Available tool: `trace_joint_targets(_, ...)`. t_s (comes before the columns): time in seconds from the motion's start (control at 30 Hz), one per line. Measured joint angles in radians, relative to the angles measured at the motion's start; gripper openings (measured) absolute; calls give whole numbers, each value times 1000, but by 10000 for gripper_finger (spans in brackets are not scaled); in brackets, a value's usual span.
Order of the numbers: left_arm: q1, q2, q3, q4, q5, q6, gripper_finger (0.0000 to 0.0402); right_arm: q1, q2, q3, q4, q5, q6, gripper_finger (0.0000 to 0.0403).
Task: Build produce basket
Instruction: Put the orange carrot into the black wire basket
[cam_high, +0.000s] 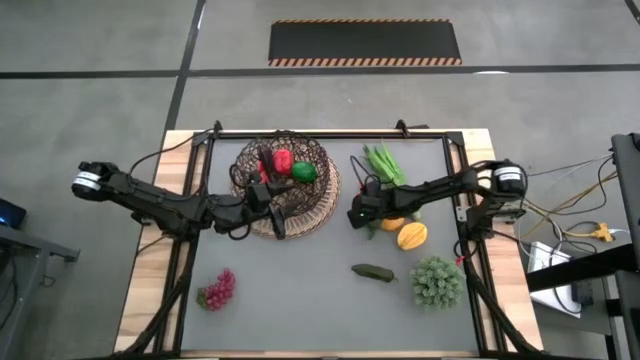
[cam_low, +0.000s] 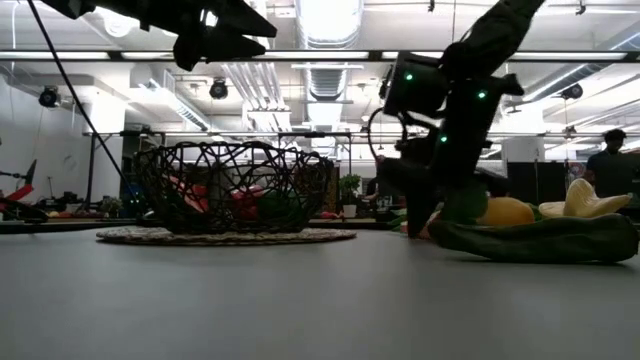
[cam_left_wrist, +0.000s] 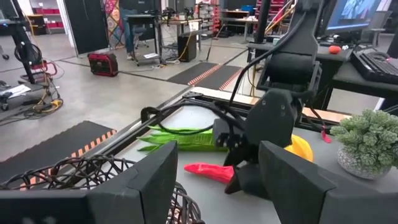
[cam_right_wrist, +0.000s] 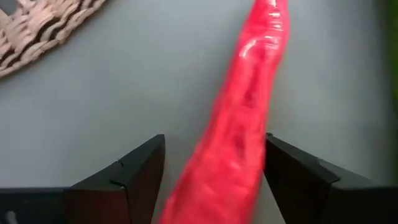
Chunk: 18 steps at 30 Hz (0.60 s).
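Note:
The dark wire basket (cam_high: 285, 185) stands on its tan woven base at the table's far left-centre. It holds a red pepper (cam_high: 283, 160) and a green pepper (cam_high: 304, 172). My left gripper (cam_high: 270, 208) hangs open and empty above the basket's near rim; it also shows in the low view (cam_low: 215, 40). My right gripper (cam_high: 355, 213) is open and low over the table, right of the basket. A long red chili pepper (cam_right_wrist: 249, 124) lies on the table between its fingers and also shows in the left wrist view (cam_left_wrist: 208, 171). My right gripper comes down on the chili's thick end (cam_right_wrist: 217, 186), one finger on each side and lying across it. The chili lies flat on the table. I cannot tell whether the fingers (cam_right_wrist: 292, 168) touch it.
Long green stalks (cam_high: 385, 165), an orange (cam_high: 392, 222) and a yellow fruit (cam_high: 412, 236) lie right of my right gripper. A cucumber (cam_high: 373, 272) and a bushy green plant (cam_high: 437, 282) lie nearer, at the right. Red grapes (cam_high: 217, 290) lie near left.

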Motion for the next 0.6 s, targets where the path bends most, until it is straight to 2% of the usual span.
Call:
trace_joint_targets(0.13, 0, 0, 0, 1, 0, 0, 209, 4, 31, 46, -30, 1, -5, 203)
trace_joint_targets(0.37, 0, 0, -1, 1, 0, 0, 209, 30, 27, 80, -39, 3, -25, 93)
trace_joint_targets(0.53, -1, 0, -1, 1, 0, -1, 209, 45, -17, 84, -52, 1, -59, 86)
trace_joint_targets(0.6, -1, 0, -1, 1, 0, -7, 209, 52, -50, 85, -54, -32, -108, 86)
